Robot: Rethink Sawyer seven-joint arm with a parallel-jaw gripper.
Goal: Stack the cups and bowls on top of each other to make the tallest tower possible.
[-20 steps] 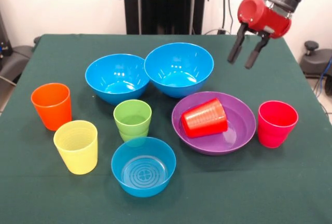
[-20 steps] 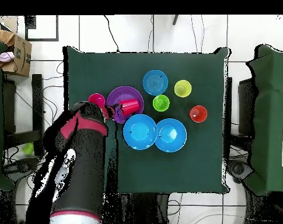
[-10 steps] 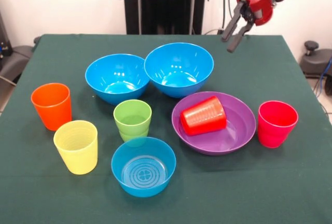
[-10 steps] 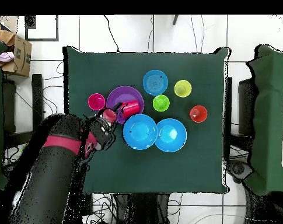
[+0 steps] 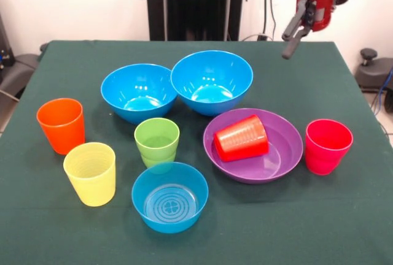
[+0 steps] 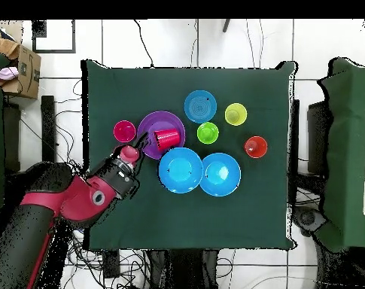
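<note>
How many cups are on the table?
5. The orange cup and yellow cup stand at the front view's left, the light green cup mid-table, the red cup lies tipped in the purple bowl, and the pinkish-red cup stands right. None seems hidden.

Legible text, labels, brands, numbers, signs: none.
No lettering or numerals can be read on the cups (image 5: 60,125), the bowls (image 5: 212,81), the table (image 5: 344,216) or the arm (image 6: 72,203) in either view.
</note>
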